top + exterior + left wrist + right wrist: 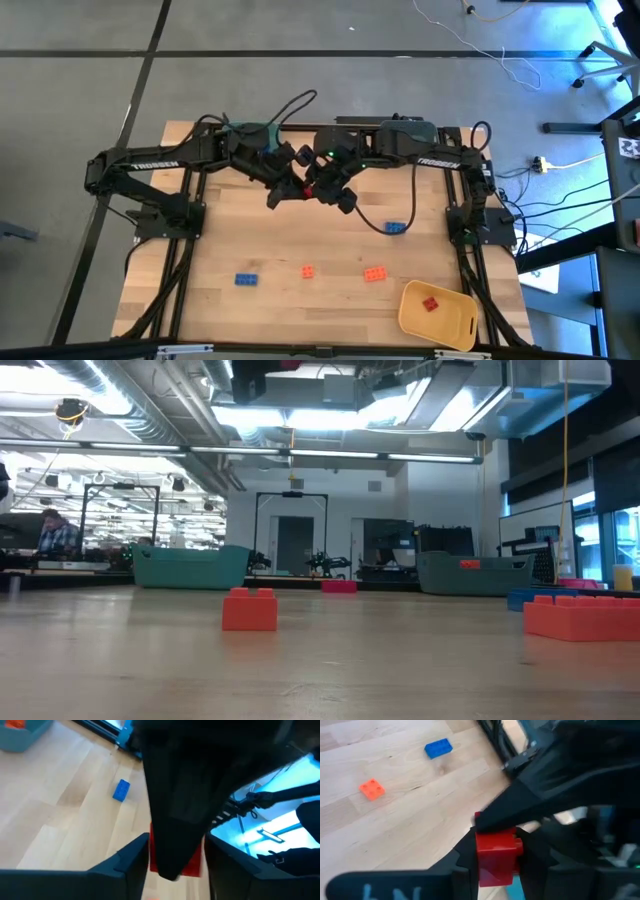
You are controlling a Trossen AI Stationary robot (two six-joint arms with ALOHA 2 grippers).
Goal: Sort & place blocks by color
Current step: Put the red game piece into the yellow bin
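Observation:
A red block (pixel 308 187) is held above the table's far middle, where both grippers meet. My right gripper (pixel 495 862) is shut on it. My left gripper (pixel 175 870) opens around it from the opposite side, and the right gripper's dark finger (pixel 175 805) covers most of the block there. On the table rest a blue block (pixel 246 279), two orange blocks (pixel 307 271) (pixel 375 274) and another blue block (pixel 396 228). One more red block (pixel 431 304) sits in the yellow bin (pixel 455 325). My left gripper has the red block's sides (pixel 196 866) between its two fingers, which are letting go. The right gripper's finger hides most of the block. The block is lifted clear of the table. My right gripper pinches the red block's lower part (pixel 492 870) between its two fingers, one on each side. The studs face one of them. The block is clear of the table, and the left gripper's fingertip (pixel 487 822) lies at its far end.
A bin (pixel 20 737) holding an orange block stands at the far right. The low view shows a teal bin (pixel 190 567) and a grey-blue bin (pixel 473 573) at the far edge. A person (pixel 55 535) sits in the room behind. Bare wood lies between the loose blocks.

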